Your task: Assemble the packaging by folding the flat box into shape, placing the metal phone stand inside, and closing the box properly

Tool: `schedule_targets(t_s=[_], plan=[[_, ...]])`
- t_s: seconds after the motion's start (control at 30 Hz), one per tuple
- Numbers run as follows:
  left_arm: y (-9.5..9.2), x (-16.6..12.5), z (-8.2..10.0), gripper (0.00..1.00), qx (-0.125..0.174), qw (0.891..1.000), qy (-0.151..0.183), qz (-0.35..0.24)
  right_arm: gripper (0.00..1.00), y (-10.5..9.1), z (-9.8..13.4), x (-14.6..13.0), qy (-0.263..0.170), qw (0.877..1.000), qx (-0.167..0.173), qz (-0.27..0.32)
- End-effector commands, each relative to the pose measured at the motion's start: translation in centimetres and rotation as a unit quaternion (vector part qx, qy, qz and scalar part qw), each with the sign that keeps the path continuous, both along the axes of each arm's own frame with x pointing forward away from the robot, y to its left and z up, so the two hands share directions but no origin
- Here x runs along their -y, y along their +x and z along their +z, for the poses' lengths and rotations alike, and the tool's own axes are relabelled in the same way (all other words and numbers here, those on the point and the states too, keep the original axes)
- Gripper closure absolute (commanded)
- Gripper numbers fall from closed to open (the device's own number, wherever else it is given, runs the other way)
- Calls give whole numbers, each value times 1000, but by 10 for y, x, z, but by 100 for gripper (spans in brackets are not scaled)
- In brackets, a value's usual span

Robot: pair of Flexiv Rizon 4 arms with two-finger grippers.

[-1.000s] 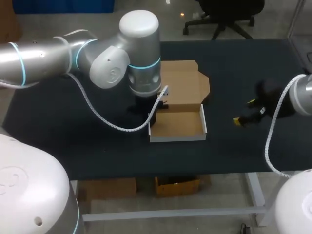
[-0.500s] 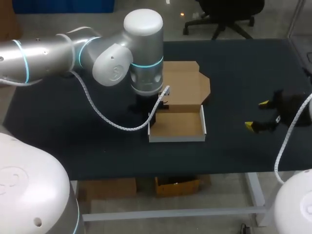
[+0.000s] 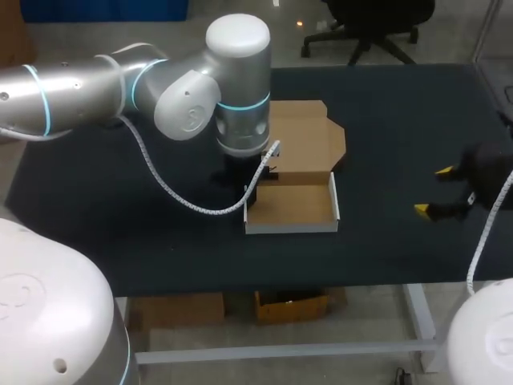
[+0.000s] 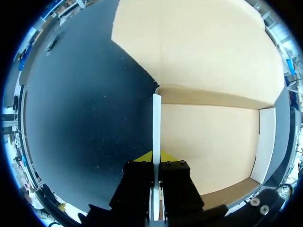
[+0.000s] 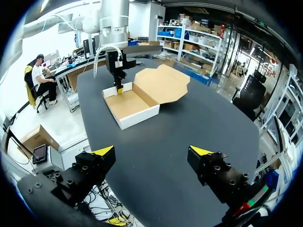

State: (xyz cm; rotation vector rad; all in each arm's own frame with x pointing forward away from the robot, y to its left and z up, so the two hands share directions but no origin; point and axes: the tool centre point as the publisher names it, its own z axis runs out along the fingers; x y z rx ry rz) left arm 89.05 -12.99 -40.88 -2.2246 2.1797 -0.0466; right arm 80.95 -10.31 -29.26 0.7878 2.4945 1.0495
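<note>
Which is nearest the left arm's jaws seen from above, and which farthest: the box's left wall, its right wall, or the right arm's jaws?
1. Left wall: pinched between the left jaws.
2. Right wall: opposite side of the box.
3. Right jaws: farthest, open, well right of the box.

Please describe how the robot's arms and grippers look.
The left arm has rounded silver links with light-blue rings at the joints; the right arm shows a white rounded shell. A white coiled cable hangs along each. The left gripper and the right gripper are black, boxy, with screw holes and yellow wedge tips.
</note>
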Motion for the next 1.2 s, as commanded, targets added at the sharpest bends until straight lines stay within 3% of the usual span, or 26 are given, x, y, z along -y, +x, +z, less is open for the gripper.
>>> schedule_targets(t_s=[0.03, 0.13, 0.2, 0.4, 0.53, 0.87, 1.2], plan=[[2, -1, 0, 100, -1, 1000, 2, -2, 0, -5, 8, 8, 110, 949, -174, 237], [2, -1, 0, 100, -1, 1000, 1, -3, 0, -11, 12, 18, 139, 932, -184, 280], [2, -2, 0, 100, -1, 1000, 0, -3, 0, -14, 15, 24, 146, 928, -184, 290], [3, -1, -2, 100, -3, 1000, 3, -6, 0, -33, 22, 36, 146, 901, -185, 363], [4, -2, -2, 100, -2, 1000, 6, -7, 0, -42, 25, 40, 151, 891, -196, 380], [4, -2, -3, 100, -2, 1000, 17, -8, 0, -54, 26, 38, 128, 888, -221, 382], [5, -2, -2, 100, -2, 1000, 23, -7, 0, -63, 31, 31, 68, 906, -232, 349]])
